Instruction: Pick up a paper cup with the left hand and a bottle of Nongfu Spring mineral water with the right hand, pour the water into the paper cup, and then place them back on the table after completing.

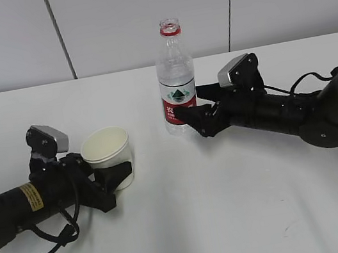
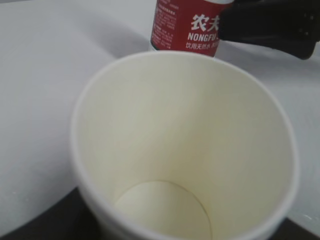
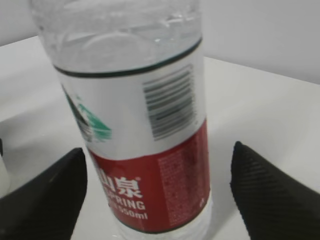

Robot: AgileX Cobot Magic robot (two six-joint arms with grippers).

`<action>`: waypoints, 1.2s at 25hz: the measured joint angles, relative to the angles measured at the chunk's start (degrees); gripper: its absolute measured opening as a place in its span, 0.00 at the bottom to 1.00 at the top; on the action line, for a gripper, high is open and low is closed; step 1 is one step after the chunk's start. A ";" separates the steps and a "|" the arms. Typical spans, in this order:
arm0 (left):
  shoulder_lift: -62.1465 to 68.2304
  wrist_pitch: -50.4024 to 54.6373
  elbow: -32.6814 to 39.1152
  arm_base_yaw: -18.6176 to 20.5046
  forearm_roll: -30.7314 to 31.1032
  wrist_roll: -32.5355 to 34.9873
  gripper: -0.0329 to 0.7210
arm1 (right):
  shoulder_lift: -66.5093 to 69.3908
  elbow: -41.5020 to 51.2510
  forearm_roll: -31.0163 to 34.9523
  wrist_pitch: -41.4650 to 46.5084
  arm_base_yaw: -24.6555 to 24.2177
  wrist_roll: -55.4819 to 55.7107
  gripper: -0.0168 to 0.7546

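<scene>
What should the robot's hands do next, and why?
Probably squeeze shut. The right hand has its open fingers on both sides of the bottle, not pressing it. The left hand sits around the empty paper cup. Both stand on the table.

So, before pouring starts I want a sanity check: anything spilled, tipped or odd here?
Nothing stands out. The paper cup is upright and dry inside, the bottle stands upright with its cap off, and no water shows on the table.
</scene>
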 joint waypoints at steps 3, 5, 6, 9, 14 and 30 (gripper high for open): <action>0.00 0.00 0.00 0.00 -0.17 0.00 0.55 | 0.10 -0.60 -0.76 1.02 0.58 0.12 0.89; 0.00 0.00 0.00 0.00 -0.17 0.00 0.55 | 0.13 -1.28 -0.99 1.34 0.58 0.22 0.89; 0.00 0.00 0.00 0.00 -0.17 0.00 0.55 | 0.13 -1.71 -1.02 1.77 0.58 0.22 0.89; 0.00 0.00 0.00 0.00 -0.22 0.00 0.55 | 0.13 -3.15 -1.13 3.47 1.06 0.22 0.89; 0.00 0.00 0.00 0.00 -0.34 0.00 0.55 | 0.13 -4.05 -1.13 4.53 2.04 0.25 0.89; 0.00 0.00 0.00 0.00 -1.03 0.00 0.54 | 2.90 -6.17 0.84 4.31 2.51 0.34 0.89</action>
